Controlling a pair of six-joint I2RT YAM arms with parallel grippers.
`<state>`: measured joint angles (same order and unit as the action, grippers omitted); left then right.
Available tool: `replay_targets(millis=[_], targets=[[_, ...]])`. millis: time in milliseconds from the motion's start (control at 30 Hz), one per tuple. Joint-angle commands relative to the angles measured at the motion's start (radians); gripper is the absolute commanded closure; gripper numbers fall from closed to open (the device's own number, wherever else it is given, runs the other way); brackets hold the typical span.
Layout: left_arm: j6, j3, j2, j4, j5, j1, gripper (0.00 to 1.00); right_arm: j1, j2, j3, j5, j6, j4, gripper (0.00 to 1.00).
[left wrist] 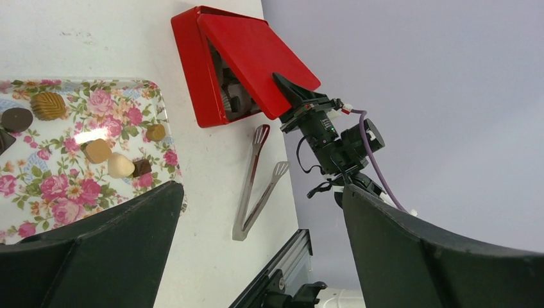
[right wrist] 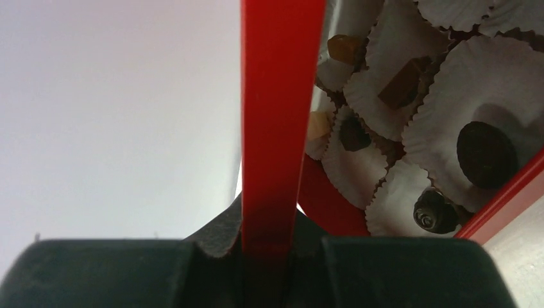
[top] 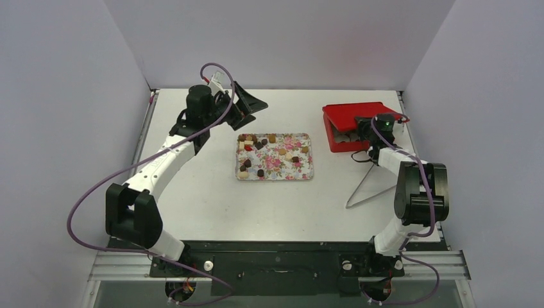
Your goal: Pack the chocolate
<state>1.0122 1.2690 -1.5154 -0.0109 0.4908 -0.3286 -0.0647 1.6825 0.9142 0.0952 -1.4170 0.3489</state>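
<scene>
Several chocolates [top: 260, 172] lie scattered on the flower-patterned tray [top: 305, 174] at the table's middle; some show in the left wrist view [left wrist: 97, 151]. More chocolates [right wrist: 486, 154] sit in white paper cups [right wrist: 385, 173] inside the red box [top: 335, 137] at the back right. My right gripper [top: 367, 122] is shut on the edge of the red lid [right wrist: 277, 115] and holds it tilted over the box. My left gripper [top: 251, 104] is open and empty, raised behind the tray's back left corner.
Metal tongs [top: 367, 186] lie on the table in front of the red box, right of the tray; they also show in the left wrist view [left wrist: 255, 186]. Grey walls close in the table on three sides.
</scene>
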Motion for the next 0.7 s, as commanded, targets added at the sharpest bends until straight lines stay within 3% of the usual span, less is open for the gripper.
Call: replay_targets(millis=[0,267,667], targets=[[-0.029,0.061,-0.024,0.021,0.010,-0.014,0.06,0.004,0.004,0.060,-0.010,0.026,0.113,1.00],[-0.043,0.051,-0.040,0.014,0.006,-0.019,0.06,0.031,-0.083,0.096,-0.071,0.076,0.052,1.00],[-0.058,0.033,-0.026,-0.026,0.004,-0.021,0.06,0.042,-0.027,0.226,-0.133,0.070,-0.056,1.00]])
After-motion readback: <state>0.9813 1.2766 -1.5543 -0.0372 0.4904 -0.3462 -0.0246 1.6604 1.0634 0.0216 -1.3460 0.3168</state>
